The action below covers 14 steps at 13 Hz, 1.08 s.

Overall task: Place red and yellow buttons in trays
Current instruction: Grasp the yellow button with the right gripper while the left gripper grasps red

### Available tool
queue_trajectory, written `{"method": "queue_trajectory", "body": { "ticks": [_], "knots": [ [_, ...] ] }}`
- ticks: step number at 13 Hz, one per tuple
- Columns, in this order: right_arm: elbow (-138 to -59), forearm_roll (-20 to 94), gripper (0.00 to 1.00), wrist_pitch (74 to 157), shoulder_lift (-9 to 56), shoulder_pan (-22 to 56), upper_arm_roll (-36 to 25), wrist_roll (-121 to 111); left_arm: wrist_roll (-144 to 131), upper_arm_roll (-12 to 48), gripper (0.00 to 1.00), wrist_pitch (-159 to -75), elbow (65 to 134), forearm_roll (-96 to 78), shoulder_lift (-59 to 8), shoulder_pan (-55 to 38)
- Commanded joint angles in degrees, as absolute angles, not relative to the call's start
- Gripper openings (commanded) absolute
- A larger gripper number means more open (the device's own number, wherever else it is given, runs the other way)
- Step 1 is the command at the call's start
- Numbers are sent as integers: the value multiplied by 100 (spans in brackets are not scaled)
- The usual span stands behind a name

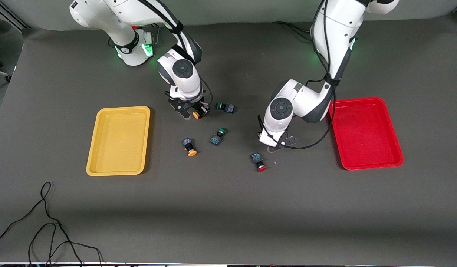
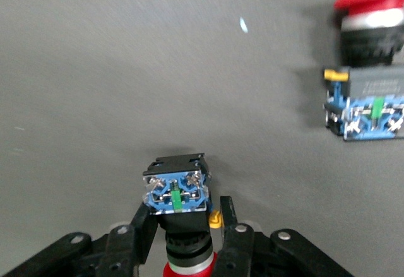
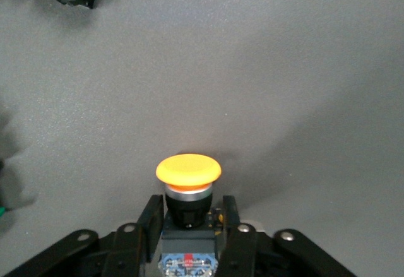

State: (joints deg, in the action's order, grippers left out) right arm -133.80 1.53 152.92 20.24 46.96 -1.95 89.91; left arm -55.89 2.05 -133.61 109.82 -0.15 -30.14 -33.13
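Note:
My right gripper [image 1: 193,111] [image 3: 189,211] is low over the table between the yellow tray [image 1: 117,148] and the green-capped switches. It is shut on a yellow-capped button [image 3: 188,171] [image 1: 196,115]. My left gripper [image 1: 280,144] [image 2: 183,211] is low beside the red tray [image 1: 365,133], shut on a red-capped button [image 2: 175,188] that my hand hides in the front view. A second yellow button [image 1: 190,147] and a second red button [image 1: 259,162] [image 2: 369,69] lie on the table, nearer to the front camera. Both trays hold nothing.
Two green-capped switches [image 1: 225,107] [image 1: 217,136] lie between the two grippers. A loose black cable [image 1: 46,222] lies near the front edge at the right arm's end. The table is a dark grey mat.

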Motion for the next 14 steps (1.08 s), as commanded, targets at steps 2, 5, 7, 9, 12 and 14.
{"method": "queue_trajectory", "body": {
  "ticks": [2,5,7,9,12,14],
  "knots": [
    [-13298,114,23,15311,2057,4772,-229,9114,-5039,123,0,-11975,10960,387,-1901,-2990],
    [-13036,106,21,14586,1628,4764,-229,9035,-3958,123,0,-10814,11091,387,-961,-2506],
    [-12361,114,21,13200,1302,4755,-237,8695,-3317,132,0,-10399,11301,361,-389,-2042],
    [-11762,123,21,12125,969,4685,-299,8002,-2457,132,0,-10440,11870,360,112,-1410],
    [-11426,158,21,11243,424,4623,-1157,5950,-1339,123,0,-11387,12987,369,413,-574],
    [-11426,158,21,11048,177,4632,-2078,4113,-1038,114,0,-12327,13594,387,265,-317]
  ]
}}
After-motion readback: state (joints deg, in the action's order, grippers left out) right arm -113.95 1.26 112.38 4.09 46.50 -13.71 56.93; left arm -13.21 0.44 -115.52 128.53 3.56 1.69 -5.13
